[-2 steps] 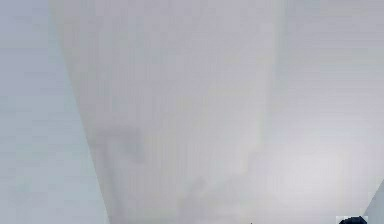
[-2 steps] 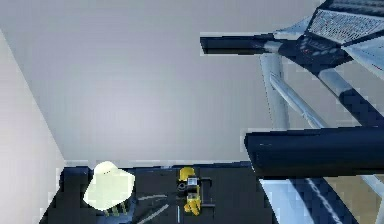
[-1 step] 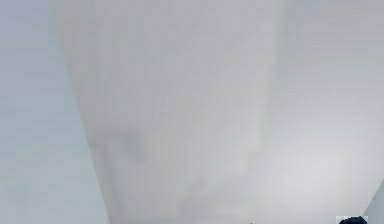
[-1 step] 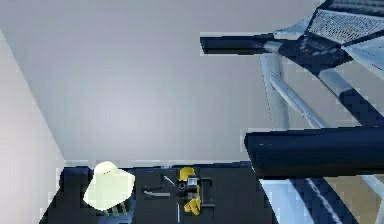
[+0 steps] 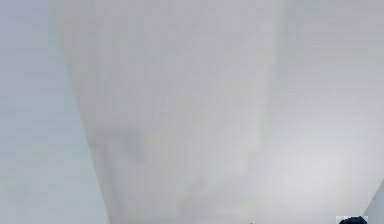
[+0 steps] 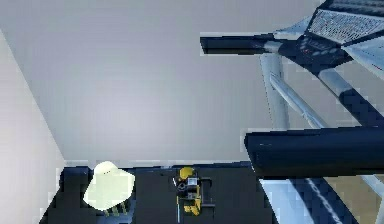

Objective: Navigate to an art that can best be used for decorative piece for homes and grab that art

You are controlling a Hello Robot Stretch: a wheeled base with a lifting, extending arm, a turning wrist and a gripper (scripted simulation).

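Observation:
A small yellow and dark figure-like thing [image 6: 187, 192] stands on a dark low surface [image 6: 150, 205] at the bottom of the arm side view, just left of the middle. A pale yellow rounded object [image 6: 108, 187], like a lampshade, sits to its left on the same surface. I cannot tell from its shape whether the small yellow thing is the art piece.
A treadmill [image 6: 320, 110] with dark handrails and a console [image 6: 345, 25] takes up the arm side view's right. A plain grey wall [image 6: 140, 90] stands behind the dark surface. A pale wall [image 5: 180, 100] stands close ahead in the forward view, with a dark edge [image 5: 350, 219] at bottom right.

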